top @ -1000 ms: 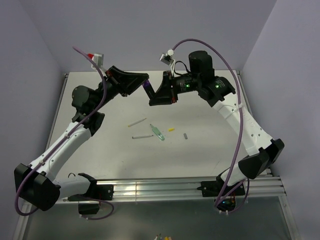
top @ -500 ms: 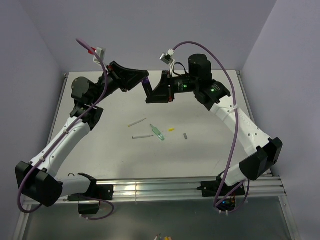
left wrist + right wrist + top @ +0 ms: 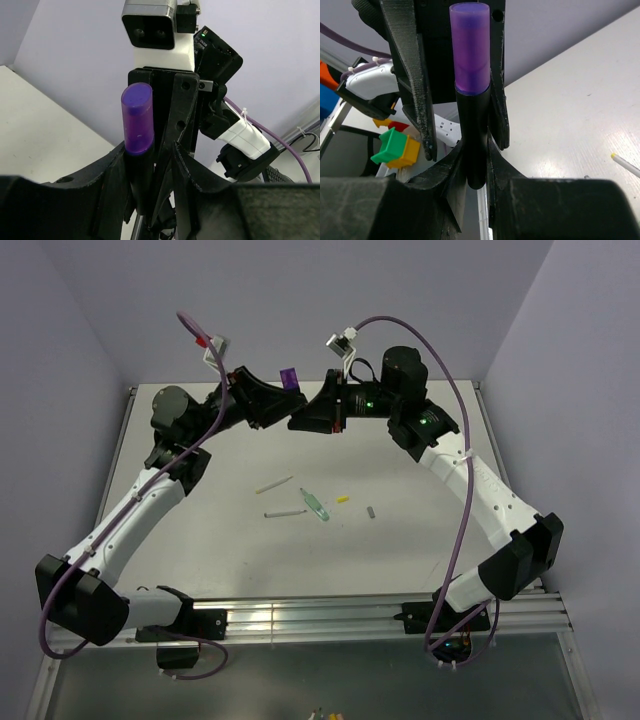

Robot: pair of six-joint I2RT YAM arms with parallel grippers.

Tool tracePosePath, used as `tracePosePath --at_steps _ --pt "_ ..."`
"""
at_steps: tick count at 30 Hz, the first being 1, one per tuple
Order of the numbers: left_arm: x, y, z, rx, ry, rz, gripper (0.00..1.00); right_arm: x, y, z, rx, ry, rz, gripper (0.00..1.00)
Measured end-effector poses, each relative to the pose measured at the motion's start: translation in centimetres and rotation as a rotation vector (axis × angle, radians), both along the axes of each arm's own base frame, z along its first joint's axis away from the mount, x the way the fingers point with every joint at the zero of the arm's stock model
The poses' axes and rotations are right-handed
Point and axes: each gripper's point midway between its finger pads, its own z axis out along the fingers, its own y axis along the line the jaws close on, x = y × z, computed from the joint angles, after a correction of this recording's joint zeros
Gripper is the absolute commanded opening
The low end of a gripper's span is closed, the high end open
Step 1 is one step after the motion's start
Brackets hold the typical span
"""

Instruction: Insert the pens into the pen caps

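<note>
My right end effector [image 3: 474, 160] is clenched on the black pen [image 3: 474, 130], high at twelve o'clock above the worktop [image 3: 420, 530], with the purple cap [image 3: 470, 47] seated on its tip. The left end effector [image 3: 148, 155] flanks the cap (clenched or released, I cannot tell). It looks like light, rigid, slippery plastic, so I'd hold it mid-barrel.

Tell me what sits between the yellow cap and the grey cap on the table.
Nothing. In the top external view, the table between the yellow cap and the grey cap is bare.

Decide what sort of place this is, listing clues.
Probably a robotics lab test cell: left arm and right arm bolted to a metal rail, and a white table boxed by plain walls.
</note>
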Motion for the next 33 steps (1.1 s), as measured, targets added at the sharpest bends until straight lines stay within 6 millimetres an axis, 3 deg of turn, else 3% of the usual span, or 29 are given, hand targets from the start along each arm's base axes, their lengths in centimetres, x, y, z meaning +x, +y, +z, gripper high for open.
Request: tracePosePath --at_steps 4,10,11,14,18,19,20,24,30,33 --pt "0.0 0.0 0.2 0.002 -0.003 -0.005 0.34 0.1 0.1 0.4 0.013 -0.004 -0.003 0.0" --pt "0.4 0.1 -0.2 0.013 0.021 0.002 0.32 0.1 0.2 -0.1 0.019 0.004 0.002 0.0" --pt "0.5 0.1 -0.4 0.015 0.026 0.003 0.21 0.1 0.2 -0.1 0.019 0.007 0.003 0.0" --pt "0.6 0.3 -0.4 0.018 0.028 0.002 0.02 0.0 0.2 -0.2 0.028 0.005 0.01 0.0" --pt "0.8 0.3 -0.4 0.029 0.025 -0.015 0.0 0.0 0.2 -0.2 0.041 0.002 0.017 0.01" --pt "0.8 0.3 -0.3 0.029 0.022 -0.016 0.0 0.0 0.3 -0.1 0.045 -0.002 0.017 0.07" --pt "1.0 0.2 -0.3 0.031 0.022 -0.019 0.0 0.0 0.3 0.0 0.048 -0.005 0.017 0.25" --pt "2.1 0.1 0.2 0.061 -0.009 0.004 0.0 0.2 0.1 -0.4 0.044 0.005 0.011 0.67" --pt "6.8 0.5 1.3 0.228 -0.165 0.153 0.0 1.3 -1.6 -3.7 -0.038 0.026 -0.054 0.77" --pt "10.8 0.6 -0.2 0.401 -0.249 0.26 0.0 2.5 -3.9 -5.7 -0.097 0.022 -0.136 0.78"
